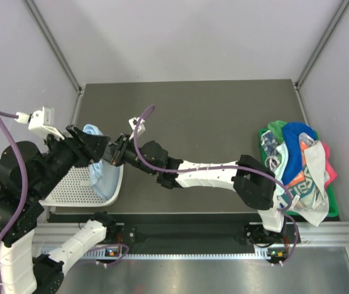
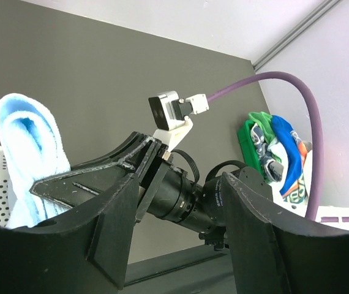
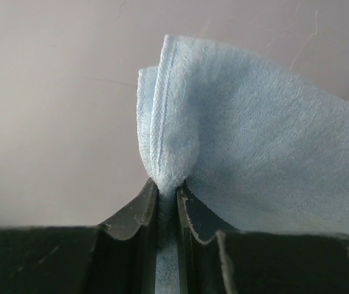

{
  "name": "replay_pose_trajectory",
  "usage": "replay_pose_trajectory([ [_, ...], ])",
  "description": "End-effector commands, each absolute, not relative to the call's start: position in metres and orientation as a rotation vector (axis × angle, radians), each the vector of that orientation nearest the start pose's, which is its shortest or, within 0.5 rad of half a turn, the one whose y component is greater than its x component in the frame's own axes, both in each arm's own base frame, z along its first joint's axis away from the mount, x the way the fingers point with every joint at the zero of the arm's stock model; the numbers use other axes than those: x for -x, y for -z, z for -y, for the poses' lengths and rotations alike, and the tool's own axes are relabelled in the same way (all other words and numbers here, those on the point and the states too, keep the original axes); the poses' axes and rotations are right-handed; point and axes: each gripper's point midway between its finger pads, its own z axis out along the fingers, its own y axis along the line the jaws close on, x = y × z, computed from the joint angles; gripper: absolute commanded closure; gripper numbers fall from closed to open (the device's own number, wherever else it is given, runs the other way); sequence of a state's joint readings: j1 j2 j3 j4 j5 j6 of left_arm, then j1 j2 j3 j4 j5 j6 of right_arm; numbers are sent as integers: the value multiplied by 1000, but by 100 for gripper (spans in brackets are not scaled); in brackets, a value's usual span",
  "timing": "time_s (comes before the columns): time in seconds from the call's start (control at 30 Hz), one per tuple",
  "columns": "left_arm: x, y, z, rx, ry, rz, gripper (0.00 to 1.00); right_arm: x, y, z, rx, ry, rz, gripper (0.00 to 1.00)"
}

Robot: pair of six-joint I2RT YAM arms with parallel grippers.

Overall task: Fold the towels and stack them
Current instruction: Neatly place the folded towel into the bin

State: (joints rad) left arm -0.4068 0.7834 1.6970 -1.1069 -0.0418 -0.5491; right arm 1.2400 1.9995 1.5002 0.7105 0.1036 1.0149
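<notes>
Right arm stretches across the table (image 1: pixel 223 116), and its gripper (image 3: pixel 167 190) has the fingers nearly closed, pinching the hemmed edge of the pale blue towel (image 3: pixel 254 141). That towel hangs at the left side, draping down over the rim of the white mesh basket (image 1: pixel 70 184). Left gripper (image 1: pixel 98 147) sits just beside it, fingers spread wide and gripping nothing, the right gripper framed between them in the left wrist view. Over on the right, the other towels (image 1: pixel 297 162) lie in a jumbled heap on the green tray (image 2: pixel 245 139).
</notes>
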Motion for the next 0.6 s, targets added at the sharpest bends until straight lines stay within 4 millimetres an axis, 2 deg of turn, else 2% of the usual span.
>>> replay_pose_trajectory([
  [0.0,-160,-461,84,157,665,-1759,39,-190,-371,-591,65,-1844,-1491,100],
  [0.17,-159,-462,81,162,647,-1753,39,-192,-359,-605,82,-1837,-1534,100],
  [0.23,-159,-463,80,162,644,-1750,39,-194,-348,-612,86,-1830,-1561,100],
  [0.3,-160,-462,78,166,629,-1749,39,-193,-349,-616,91,-1844,-1566,100],
  [0.57,-160,-465,73,170,602,-1741,38,-194,-327,-643,120,-1875,-1622,100],
])
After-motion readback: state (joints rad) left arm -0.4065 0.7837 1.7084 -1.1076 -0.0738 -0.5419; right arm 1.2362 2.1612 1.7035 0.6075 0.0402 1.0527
